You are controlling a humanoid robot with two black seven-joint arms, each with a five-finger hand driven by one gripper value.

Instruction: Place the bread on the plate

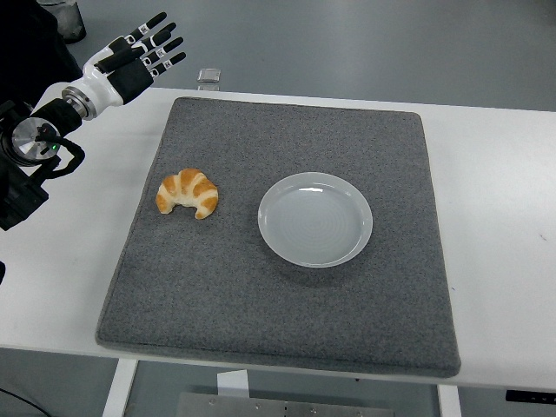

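A golden croissant [187, 193] lies on the left part of the grey mat [287, 287]. To its right, near the mat's middle, sits an empty white plate [315, 218]. My left hand [135, 59] hovers above the table's far left corner, well behind and left of the croissant, with its fingers spread and holding nothing. The right arm does not show.
A small clear object [208, 77] stands at the table's far edge, just behind the mat's back left corner. White table surface [495, 191] borders the mat on both sides.
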